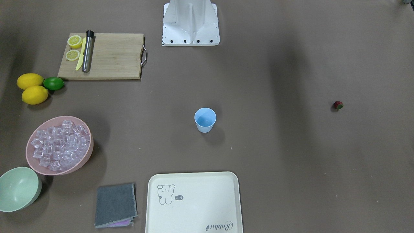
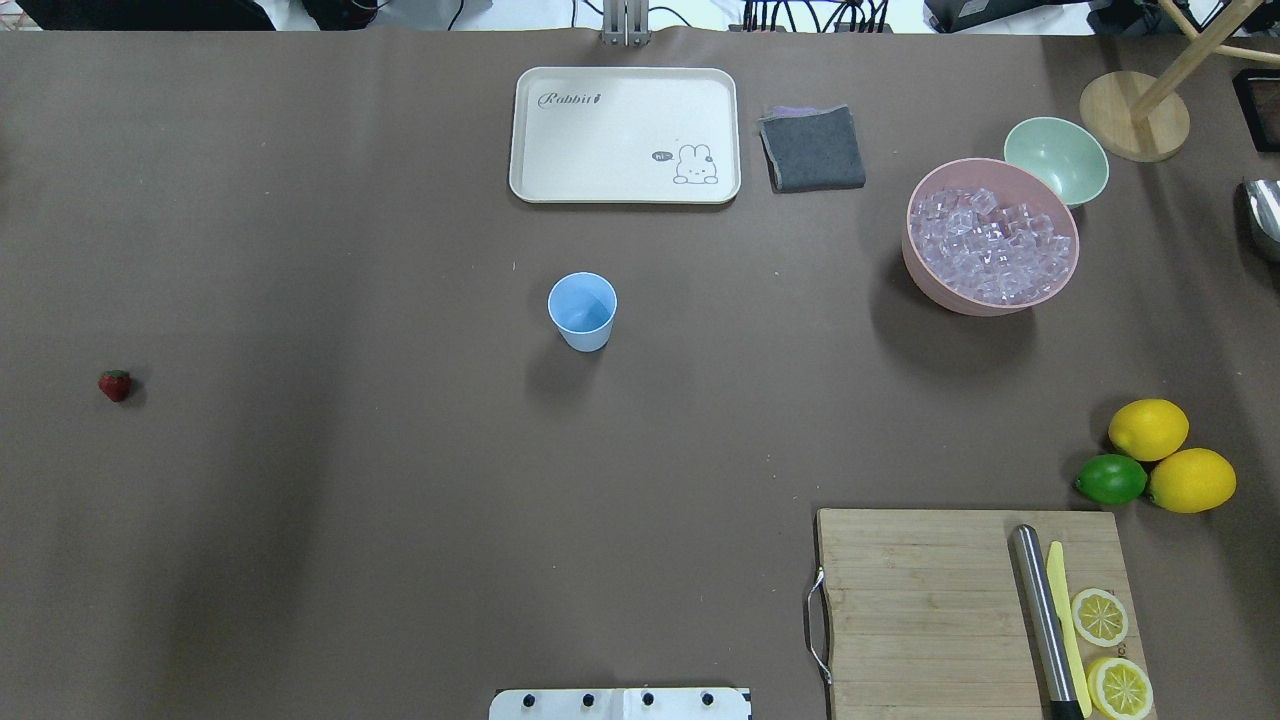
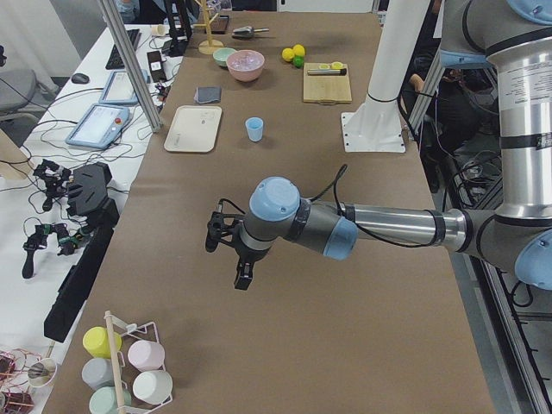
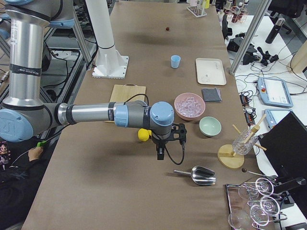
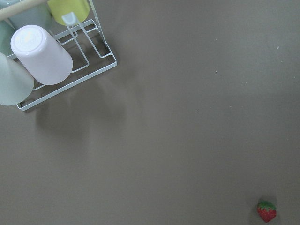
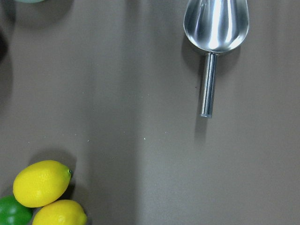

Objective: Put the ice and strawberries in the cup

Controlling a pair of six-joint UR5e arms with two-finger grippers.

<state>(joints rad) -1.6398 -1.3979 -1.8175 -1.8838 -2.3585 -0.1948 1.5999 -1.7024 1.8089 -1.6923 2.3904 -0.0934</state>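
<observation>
Seen from overhead, a tiny red strawberry [image 2: 115,385] with a green top lies alone at the far left of the brown worktop [image 2: 400,500]. It is well apart from the small light-blue plastic cup [image 2: 582,308], which stands upright near the middle with only its own blue floor showing inside. Beyond the cup lies a cream rectangular tray [image 2: 600,150]. Further right, a round pink bowl [image 2: 935,292] is heaped with clear glassy ice cubes [image 2: 990,245], and a pale-green bowl [image 2: 1056,160] sits just behind it. The left tool [image 3: 226,257] and right tool [image 4: 160,152] hang above the worktop's opposite ends; I cannot tell whether their fingers are apart or together.
</observation>
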